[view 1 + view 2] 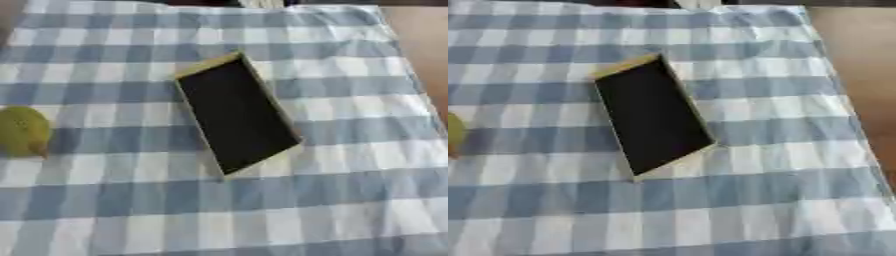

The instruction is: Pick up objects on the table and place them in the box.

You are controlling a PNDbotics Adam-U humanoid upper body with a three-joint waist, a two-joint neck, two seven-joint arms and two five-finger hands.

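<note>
Here no fingers show; the box and a yellow-green fruit lie untouched.

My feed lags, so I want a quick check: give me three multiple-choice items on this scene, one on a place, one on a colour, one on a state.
1. Where is the yellow-green fruit relative to the box?
A. To its left, apart from it
B. Inside it
C. To its right, touching it

2. What colours is the cloth?
A. Red and black
B. Blue and white checks
C. Plain green

3. What does the box's dark inside show?
A. A heap of fruit
B. A robot hand reaching in
C. Nothing that can be made out

Answers:
1. A: the fruit lies at the left edge of the left eye view, with bare cloth between it and the box.
2. B: blue and white squares cover the table.
3. C: the inside shows only as even black, and no robot hand is in either view.
</note>
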